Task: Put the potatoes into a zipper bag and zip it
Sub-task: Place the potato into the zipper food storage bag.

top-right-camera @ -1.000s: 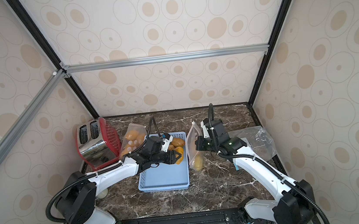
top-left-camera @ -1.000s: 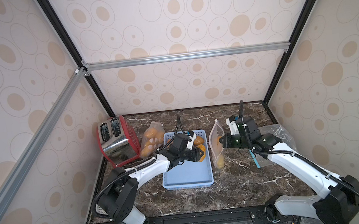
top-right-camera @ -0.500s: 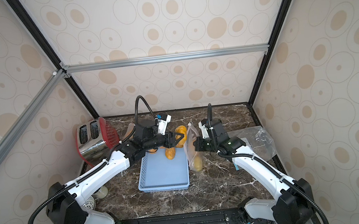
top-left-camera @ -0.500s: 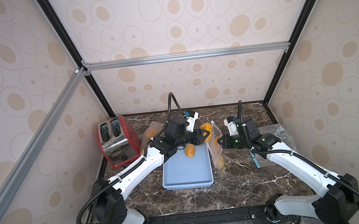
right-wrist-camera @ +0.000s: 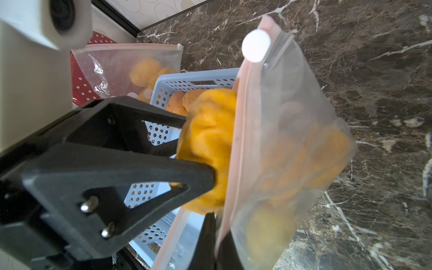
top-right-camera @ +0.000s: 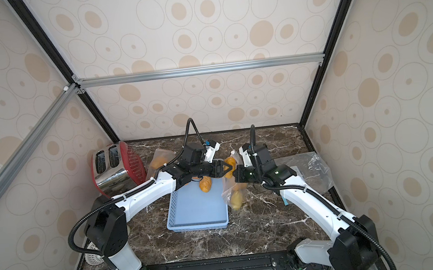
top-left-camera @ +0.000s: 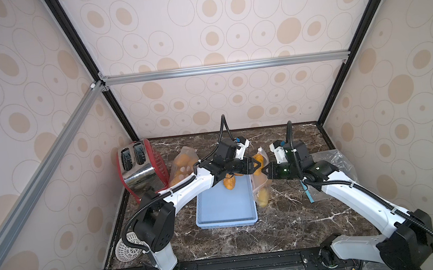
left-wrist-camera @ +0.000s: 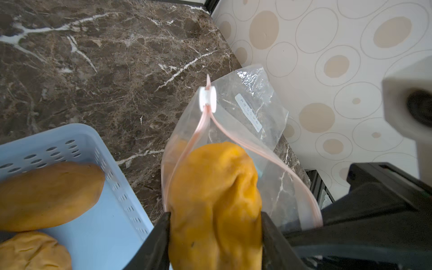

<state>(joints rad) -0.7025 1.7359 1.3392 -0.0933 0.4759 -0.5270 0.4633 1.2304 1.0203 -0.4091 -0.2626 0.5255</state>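
Now left hand (left-wrist-camera: pixel 214 216) clamps potato (left-wrist-camera: pixel 210 177), tip entering bag (left-wrist-camera: pixel 252 105) mouth; right hand (top-left-camera: pixel 268 173) pinches bag rim (right-wrist-camera: pixel 233 152) just beside. Push deeper past zipper (left-wrist-camera: pixel 275 163) before releasing; hold rim taut, mouth wide.

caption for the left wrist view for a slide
Left gripper holds a potato at the mouth of the open zipper bag

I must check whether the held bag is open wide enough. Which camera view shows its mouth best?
The left wrist view: it looks into the bag, whose pink zipper strips spread apart around the held potato. The right wrist view shows the mouth edge-on. In both top views it is tiny.
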